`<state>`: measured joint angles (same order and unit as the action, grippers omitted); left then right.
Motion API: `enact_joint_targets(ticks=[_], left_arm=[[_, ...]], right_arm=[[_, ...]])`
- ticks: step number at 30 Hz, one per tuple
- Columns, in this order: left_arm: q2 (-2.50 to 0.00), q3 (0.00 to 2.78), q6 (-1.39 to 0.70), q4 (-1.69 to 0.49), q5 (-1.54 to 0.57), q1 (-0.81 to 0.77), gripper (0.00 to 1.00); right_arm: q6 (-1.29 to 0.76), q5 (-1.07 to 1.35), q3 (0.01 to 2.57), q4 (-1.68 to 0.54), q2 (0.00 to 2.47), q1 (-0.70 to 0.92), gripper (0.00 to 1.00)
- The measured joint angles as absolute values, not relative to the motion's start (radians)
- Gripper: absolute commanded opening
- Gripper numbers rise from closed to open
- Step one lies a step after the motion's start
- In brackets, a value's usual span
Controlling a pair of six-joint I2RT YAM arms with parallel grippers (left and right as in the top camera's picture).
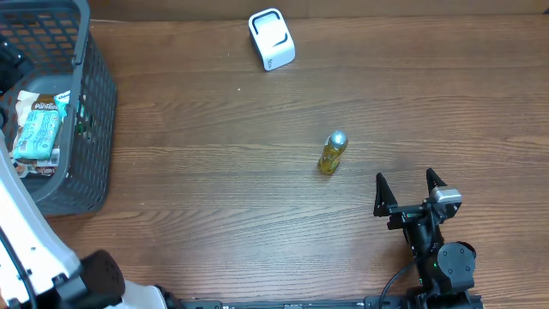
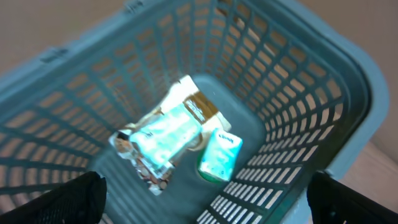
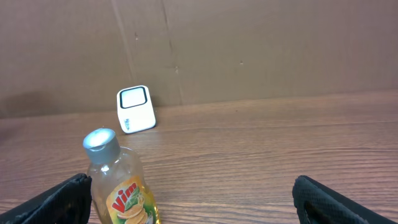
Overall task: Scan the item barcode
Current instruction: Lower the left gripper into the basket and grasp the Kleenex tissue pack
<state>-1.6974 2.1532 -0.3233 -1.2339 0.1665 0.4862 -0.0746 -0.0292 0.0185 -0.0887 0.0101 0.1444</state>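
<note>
our left gripper hangs over the grey plastic mesh basket with its black fingers spread wide, one at each lower corner of the wrist view. in the basket we see a pale blue and silver foil packet lying across a brown-edged pack, and a small teal tissue pack touching it on one side. the basket sits at the left edge of the wooden table. our right gripper is near the table's near right corner, jaws likewise wide apart. the small clear bottle of yellow liquid with a silver cap stands upright near the middle of the table, apart from the right gripper and just beyond it. the white box-shaped scanner rests at the far edge, well apart from the bottle.
</note>
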Motion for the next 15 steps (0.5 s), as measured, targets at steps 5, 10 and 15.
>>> enact_joint_targets(ticks=[5,10,15], left_arm=[[-1.791,2.153,-0.284,-1.234,0.041,0.534,0.99],[-1.869,2.153,-0.249,-1.253,-0.016,0.551,1.0],[-1.95,2.153,-0.222,-1.286,-0.035,0.551,0.93]], right_arm=[[-0.074,-0.029,0.019,-0.089,0.01,0.144,1.0],[-0.074,-0.029,0.019,-0.089,0.01,0.144,1.0],[-0.075,-0.029,0.019,-0.089,0.01,0.145,1.0]])
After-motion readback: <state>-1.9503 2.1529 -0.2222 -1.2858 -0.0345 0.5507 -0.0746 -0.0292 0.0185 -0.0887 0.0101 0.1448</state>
